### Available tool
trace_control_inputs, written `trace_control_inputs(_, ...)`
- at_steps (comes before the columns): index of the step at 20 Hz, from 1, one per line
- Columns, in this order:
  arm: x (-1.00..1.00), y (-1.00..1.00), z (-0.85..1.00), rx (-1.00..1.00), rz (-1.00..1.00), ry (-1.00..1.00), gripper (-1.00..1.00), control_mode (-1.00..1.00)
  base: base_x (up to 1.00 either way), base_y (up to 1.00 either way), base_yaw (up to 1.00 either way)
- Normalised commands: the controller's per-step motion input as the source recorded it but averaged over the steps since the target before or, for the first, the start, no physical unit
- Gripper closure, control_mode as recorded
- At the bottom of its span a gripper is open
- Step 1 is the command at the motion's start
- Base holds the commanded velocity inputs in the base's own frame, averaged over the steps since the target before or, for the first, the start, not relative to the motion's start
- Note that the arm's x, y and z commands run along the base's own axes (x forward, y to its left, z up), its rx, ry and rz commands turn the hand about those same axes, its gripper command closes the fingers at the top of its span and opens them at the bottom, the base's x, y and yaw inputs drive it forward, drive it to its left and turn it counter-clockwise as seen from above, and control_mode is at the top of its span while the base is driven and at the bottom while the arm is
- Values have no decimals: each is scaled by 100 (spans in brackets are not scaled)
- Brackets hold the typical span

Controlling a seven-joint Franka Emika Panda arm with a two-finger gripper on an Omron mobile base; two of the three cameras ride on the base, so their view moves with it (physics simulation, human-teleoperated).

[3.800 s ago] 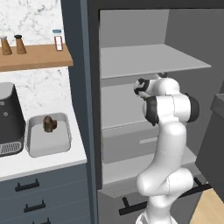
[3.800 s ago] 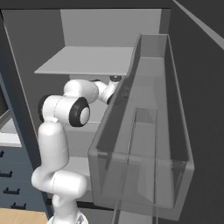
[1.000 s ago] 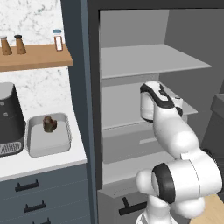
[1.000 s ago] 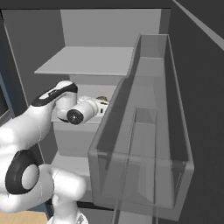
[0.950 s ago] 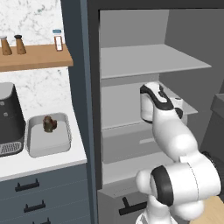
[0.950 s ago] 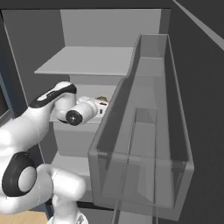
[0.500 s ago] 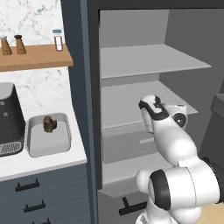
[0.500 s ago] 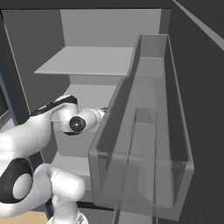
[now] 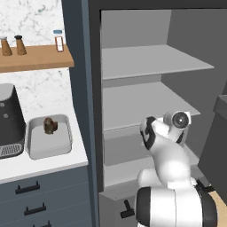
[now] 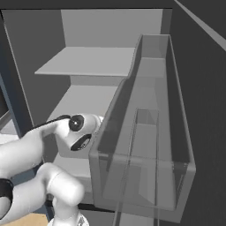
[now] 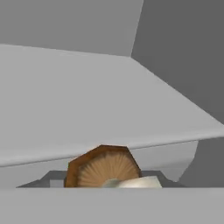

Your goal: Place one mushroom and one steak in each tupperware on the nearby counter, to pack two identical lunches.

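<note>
Left base view, far left: a black-and-grey coffee machine (image 9: pixel 9 122) is cut off by the frame edge on the white counter (image 9: pixel 48 162). Just to its right sits one tupperware (image 9: pixel 48 138), pale grey, with a small brown lump (image 9: pixel 49 126) at its back; too small to tell what it is. Above, a wooden shelf (image 9: pixel 35 58) carries two brown shakers (image 9: pixel 12 45) and a small white jar (image 9: pixel 58 40). Right of the counter stands an open grey cabinet with two bare shelves (image 9: pixel 150 60). The white arm (image 9: pixel 166 153) reaches into the space below the lower shelf; the wrist blocks the hand, so the gripper itself is hidden in this view. Right base view: the arm (image 10: pixel 42 141) enters from the left, and a clear door bin (image 10: pixel 148 132) covers whatever lies beyond the wrist. Hand view: a mushroom (image 11: pixel 105 168) with brown cap, pale gills facing the camera and a whitish stem lies low in the frame, under the edge of a grey shelf (image 11: pixel 87 105); its lower part is hidden behind a grey ledge at the bottom of the view. The finger tips cannot be made out, so jaw width cannot be told, nor whether they touch the mushroom.
</note>
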Motion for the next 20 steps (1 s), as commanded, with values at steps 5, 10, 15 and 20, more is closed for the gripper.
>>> trace_control_inputs(5,-20,0,100,9,0,42,100,-100,0,0,0)
trace_control_inputs(10,-49,-1,71,11,3,18,100,-100,0,0,0)
trace_control_inputs(15,-93,5,3,6,4,-2,100,-100,0,0,0)
trace_control_inputs(20,-89,37,8,3,1,-15,100,-100,0,0,0)
